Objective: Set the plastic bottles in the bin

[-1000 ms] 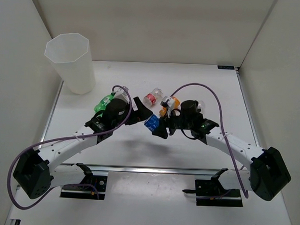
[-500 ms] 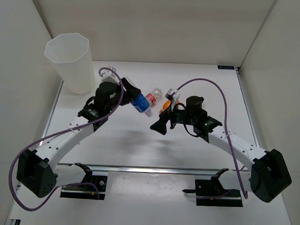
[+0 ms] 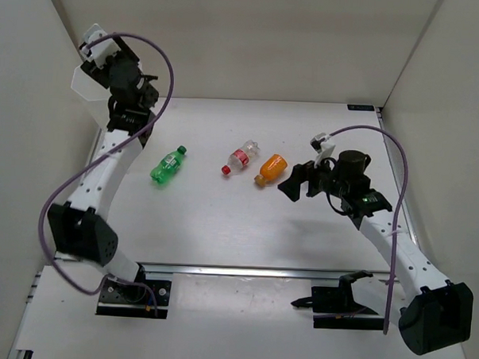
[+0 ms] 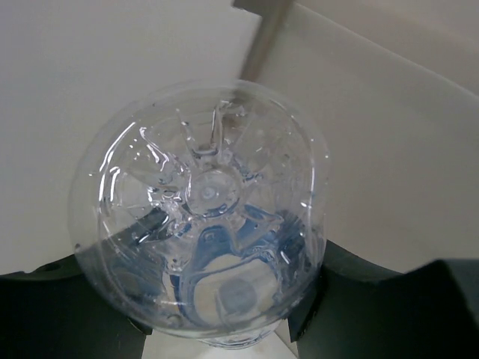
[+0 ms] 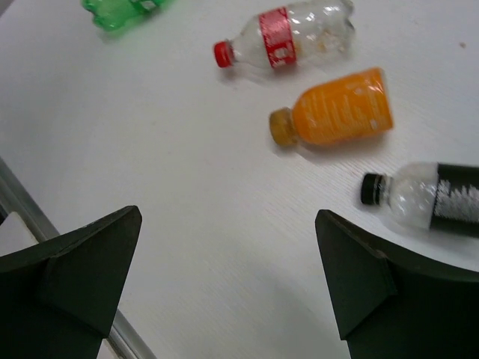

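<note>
**A:** What is the left tool doing?

**B:** It is clamping a clear plastic bottle with a blue label. Its dark fingers are pressing in from both sides. The bottle's ribbed, star-shaped base is facing the wrist camera, and the label is showing through the glossy wall.

**A:** Where is that relative to the bin?

**B:** The left arm is reaching up at the bin and covering most of it from above. Only a strip of the bin's translucent white, faceted side is showing. Whether the bottle is hanging over the opening, I cannot tell.

**A:** And the right tool?

**B:** It is standing wide, jaws apart with nothing between them. It is hovering over the matte white table, well away from the bin.

**A:** What is lying there?

**B:** Four bottles are lying on their sides.
- The green one is lying nearest the bin.
- The clear one with a red label and red cap is lying farther from the bin.
- The smooth orange one is lying just beside that one, on the side away from the bin.
- The clear one with a black label and black cap is lying farthest from the bin, and is showing only in the right wrist view.
</note>
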Controlling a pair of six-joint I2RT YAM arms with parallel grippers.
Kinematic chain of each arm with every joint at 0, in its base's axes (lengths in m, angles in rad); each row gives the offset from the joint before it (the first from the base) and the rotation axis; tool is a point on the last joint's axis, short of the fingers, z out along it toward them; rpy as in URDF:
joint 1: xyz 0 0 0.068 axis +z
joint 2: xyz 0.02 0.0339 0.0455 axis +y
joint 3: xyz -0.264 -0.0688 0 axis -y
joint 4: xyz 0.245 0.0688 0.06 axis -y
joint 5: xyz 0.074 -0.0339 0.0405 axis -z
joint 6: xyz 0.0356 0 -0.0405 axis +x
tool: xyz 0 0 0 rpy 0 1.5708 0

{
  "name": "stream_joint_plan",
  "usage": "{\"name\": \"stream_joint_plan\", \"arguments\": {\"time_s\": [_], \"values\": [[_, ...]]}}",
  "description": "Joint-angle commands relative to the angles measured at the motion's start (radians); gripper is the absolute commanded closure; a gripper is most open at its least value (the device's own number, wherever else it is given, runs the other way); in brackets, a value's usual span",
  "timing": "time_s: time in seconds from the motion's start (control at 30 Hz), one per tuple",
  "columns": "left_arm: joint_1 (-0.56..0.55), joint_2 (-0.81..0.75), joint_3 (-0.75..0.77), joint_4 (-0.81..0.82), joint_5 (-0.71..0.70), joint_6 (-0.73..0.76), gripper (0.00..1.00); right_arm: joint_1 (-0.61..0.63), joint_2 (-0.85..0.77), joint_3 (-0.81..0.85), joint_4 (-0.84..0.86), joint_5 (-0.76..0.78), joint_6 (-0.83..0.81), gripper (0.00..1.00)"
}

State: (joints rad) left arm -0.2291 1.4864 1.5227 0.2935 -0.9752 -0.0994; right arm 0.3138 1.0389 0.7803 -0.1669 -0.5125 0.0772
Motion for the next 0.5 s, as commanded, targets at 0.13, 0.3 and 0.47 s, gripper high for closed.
{"name": "stream_joint_plan", "arguments": {"time_s": [0.13, 0.3, 0.47], "values": [[0.12, 0.264, 0.211, 0.263, -0.257, 0.314, 0.7, -0.074, -0.045, 0.03, -0.118, 0.048, -0.027, 0.01], [0.18, 0.317, 0.215, 0.279, -0.225, 0.282, 0.65, -0.114, -0.04, 0.001, -0.102, 0.034, -0.001, 0.01], [0.139, 0.295, 0.177, 0.188, -0.136, 0.287, 0.01, -0.111, -0.02, -0.001, -0.097, 0.049, 0.024, 0.0]]}}
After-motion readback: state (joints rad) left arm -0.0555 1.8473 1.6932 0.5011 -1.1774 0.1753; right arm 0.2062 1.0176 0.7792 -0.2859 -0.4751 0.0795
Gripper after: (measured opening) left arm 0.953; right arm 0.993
